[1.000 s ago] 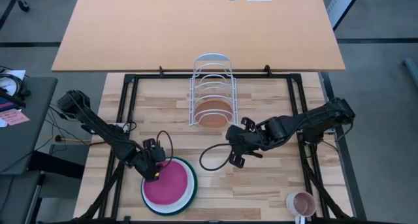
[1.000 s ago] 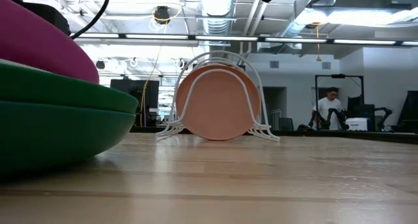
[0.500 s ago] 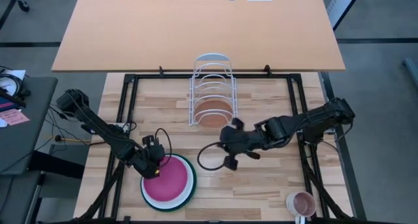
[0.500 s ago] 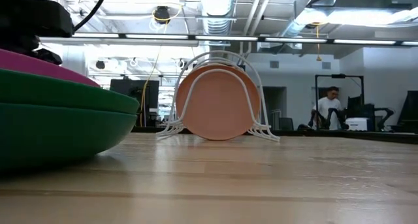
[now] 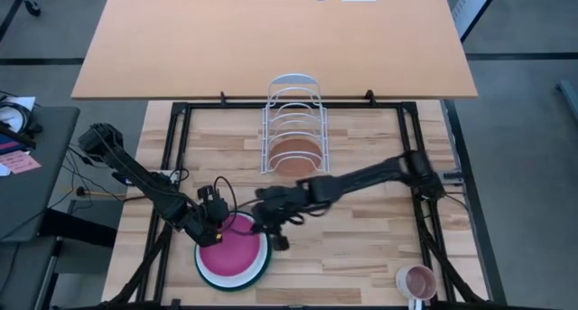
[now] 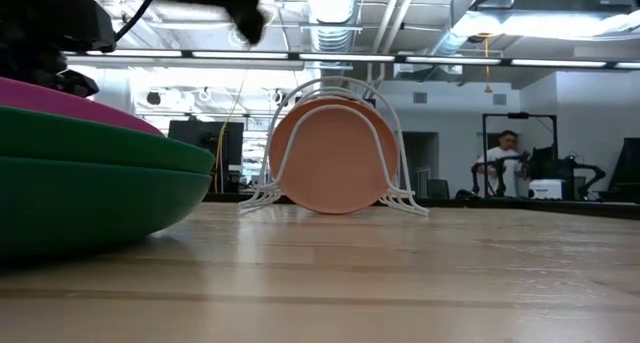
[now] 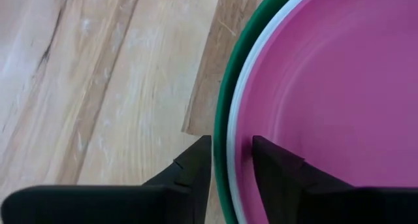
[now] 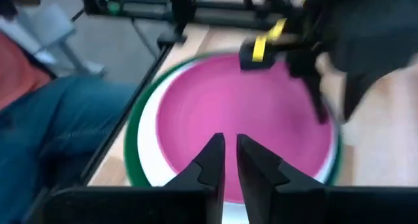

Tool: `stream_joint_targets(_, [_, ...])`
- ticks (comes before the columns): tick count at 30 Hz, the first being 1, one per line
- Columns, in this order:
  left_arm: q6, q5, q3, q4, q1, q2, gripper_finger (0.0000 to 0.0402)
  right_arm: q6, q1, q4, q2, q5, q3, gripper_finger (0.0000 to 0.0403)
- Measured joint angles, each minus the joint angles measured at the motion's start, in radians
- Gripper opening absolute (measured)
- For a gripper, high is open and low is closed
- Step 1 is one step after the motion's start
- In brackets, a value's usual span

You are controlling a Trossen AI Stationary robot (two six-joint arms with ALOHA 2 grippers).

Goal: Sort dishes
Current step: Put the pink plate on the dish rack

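The magenta-pink plate [image 5: 233, 254] lies on top of the white plate [image 5: 265, 254], which lies in the dark green plate [image 5: 226, 286], near the table's near-left corner. The terracotta plate [image 5: 293, 154] stands on edge in the white wire rack [image 5: 293, 93]. My left gripper [image 5: 215, 227] is at the stack's far-left rim. Its open fingers [image 7: 196, 162] stand either side of the green [image 7: 222, 113] and white [image 7: 236, 119] rims. My right gripper [image 5: 264, 227] hovers slightly open over the stack's right side, above the pink plate [image 8: 255, 126]. My left gripper comes at the stack's rim from above. One finger is outside the green rim and the other [image 7: 274, 165] is over the pink plate's edge [image 7: 251, 119]. I cannot tell whether either finger touches a plate.
A small pink mug [image 5: 417, 280] stands near the table's near-right corner. The rack with the terracotta plate [image 6: 335, 158] is at the table's far middle. Bare wood lies between the stack and the mug. A person stands far off in the room.
The pink plate was tipped up at its left rim and has come down flat onto the stack. My right arm has swept from the table's middle toward the left, ending over the stack's right side. My left gripper has stayed at the rim.
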State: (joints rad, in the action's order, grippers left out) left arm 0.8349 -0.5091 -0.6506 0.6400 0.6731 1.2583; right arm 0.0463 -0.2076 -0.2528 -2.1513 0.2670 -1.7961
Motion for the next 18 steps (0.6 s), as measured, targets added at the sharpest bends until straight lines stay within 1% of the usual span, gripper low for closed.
stream_joint_targets(3, [-0.006,-0.004,0.000,0.005,0.000,-0.015,0.0088,0.005,0.008,-0.107,-0.093,0.076,-0.117,0.0058])
stream_joint_targets(7, [-0.026,-0.003,0.000,0.021,0.000,-0.041,0.0058,0.004,0.005,-0.228,-0.178,0.126,-0.252,0.0059])
stream_joint_targets(9, [-0.030,-0.003,0.000,0.033,0.000,-0.054,0.0039,-0.003,-0.002,-0.261,-0.209,0.128,-0.293,0.0060])
stream_joint_targets(13, [-0.038,-0.003,0.000,0.047,0.000,-0.078,0.0006,-0.001,-0.023,-0.239,-0.247,0.127,-0.328,0.0059])
stream_joint_targets(15, [-0.038,-0.004,0.000,0.046,0.000,-0.085,0.0004,-0.005,-0.043,-0.210,-0.259,0.111,-0.331,0.0059])
stream_joint_targets(18, [-0.037,-0.019,0.000,0.046,0.000,-0.089,0.0009,-0.030,-0.070,-0.200,-0.261,0.058,-0.330,0.0059])
